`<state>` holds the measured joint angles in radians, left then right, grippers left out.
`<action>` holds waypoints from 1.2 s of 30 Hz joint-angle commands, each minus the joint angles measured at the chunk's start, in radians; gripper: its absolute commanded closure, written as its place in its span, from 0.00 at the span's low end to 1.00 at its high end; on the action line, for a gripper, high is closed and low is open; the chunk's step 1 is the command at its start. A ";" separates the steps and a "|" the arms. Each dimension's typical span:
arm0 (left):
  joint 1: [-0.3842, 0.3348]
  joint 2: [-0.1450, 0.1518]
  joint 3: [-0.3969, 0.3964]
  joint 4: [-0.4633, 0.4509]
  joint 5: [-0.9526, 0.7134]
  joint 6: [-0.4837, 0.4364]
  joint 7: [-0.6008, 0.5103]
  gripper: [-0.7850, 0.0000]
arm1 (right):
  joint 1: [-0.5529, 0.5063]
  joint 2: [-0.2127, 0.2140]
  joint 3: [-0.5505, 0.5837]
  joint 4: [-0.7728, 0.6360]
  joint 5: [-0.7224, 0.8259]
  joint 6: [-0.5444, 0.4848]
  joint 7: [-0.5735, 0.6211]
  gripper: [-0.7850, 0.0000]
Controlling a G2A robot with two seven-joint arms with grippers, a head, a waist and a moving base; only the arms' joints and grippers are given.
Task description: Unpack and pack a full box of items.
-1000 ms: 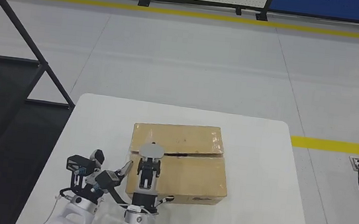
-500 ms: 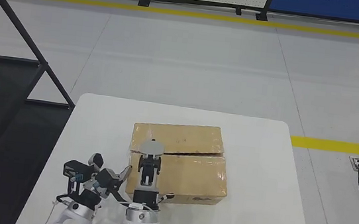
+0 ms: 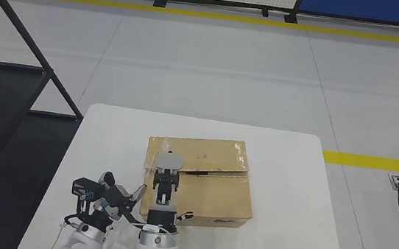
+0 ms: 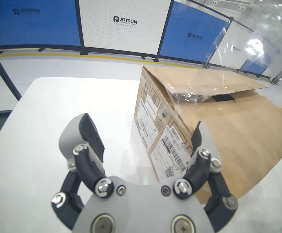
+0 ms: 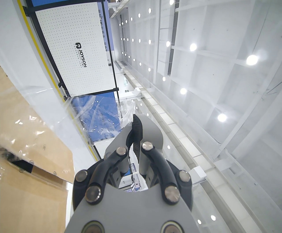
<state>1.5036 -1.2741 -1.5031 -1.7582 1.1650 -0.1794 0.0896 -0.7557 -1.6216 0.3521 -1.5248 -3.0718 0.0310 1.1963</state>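
The brown cardboard box (image 3: 206,196) sits near the middle of the white rectangular surface (image 3: 108,144). Its long axis runs from the robot's left to its right, and its 2 top flaps meet in a seam (image 3: 216,172) along that same axis. The far flap stands a little raised at the left end, with a dark gap under it. A strip of clear plastic packing tape (image 5: 101,117), crinkled and shiny, rises off the left end of the seam to the right claw (image 5: 136,130). That claw hangs above the box's left portion with its fingers pressed together, apparently pinching the tape's free end. The part of the seam that the coming move must clear therefore lies below that claw and off to its right, along the box's long axis. A pull kept on that line would probably peel the tape cleanly, while a sideways pull could tear the film or drag the box. The left claw (image 4: 142,130) is spread wide and holds nothing. It sits low over the surface, just beside the box's left side wall with its printed labels (image 4: 154,110), and whether a finger touches the cardboard cannot be told. It is the nearer arm for steadying the box. Unpacking looks to be at its opening step, with the flaps not yet folded back.
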 commanded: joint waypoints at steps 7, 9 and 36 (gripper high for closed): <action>0.006 0.001 -0.007 -0.002 -0.005 -0.002 0.004 0.00 | -0.018 0.004 0.045 -0.022 0.000 -0.115 -0.062 1.00; 0.008 0.002 -0.008 -0.003 -0.005 -0.003 0.005 0.00 | -0.031 0.006 0.066 -0.032 0.000 -0.150 -0.082 1.00; 0.048 0.005 -0.018 -0.061 0.005 0.003 0.029 0.00 | -0.125 0.063 0.196 -0.137 0.000 -0.199 -0.181 1.00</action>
<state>1.5495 -1.2695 -1.5209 -1.8179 1.1706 -0.1770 0.1188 -0.8768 -1.5591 0.5423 -1.6595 -3.0718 -0.1649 1.0238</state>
